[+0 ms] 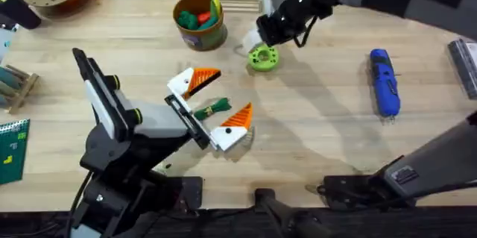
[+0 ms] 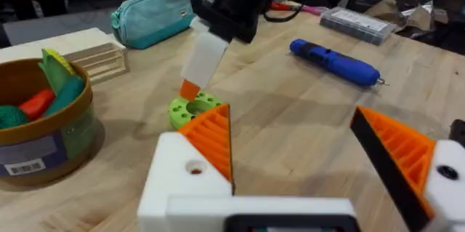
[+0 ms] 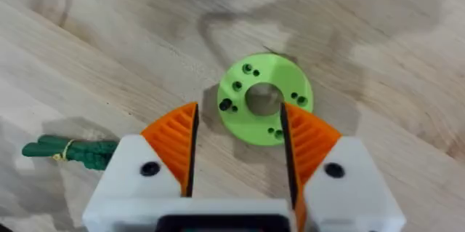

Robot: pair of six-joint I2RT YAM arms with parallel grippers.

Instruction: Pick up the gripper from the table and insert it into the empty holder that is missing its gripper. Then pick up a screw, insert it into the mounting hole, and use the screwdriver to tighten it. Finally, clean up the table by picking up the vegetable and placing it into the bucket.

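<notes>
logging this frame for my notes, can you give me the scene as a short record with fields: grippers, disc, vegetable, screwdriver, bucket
left gripper: open, white mounts with orange pads, held up above the table
right gripper: open, hovering over the green disc
green disc: flat on the table, centre hole and small holes around it
vegetable: lying on the table, not in the bucket
screwdriver: blue, lying on the table's right side, untouched
bucket: upright, toy items inside
</notes>
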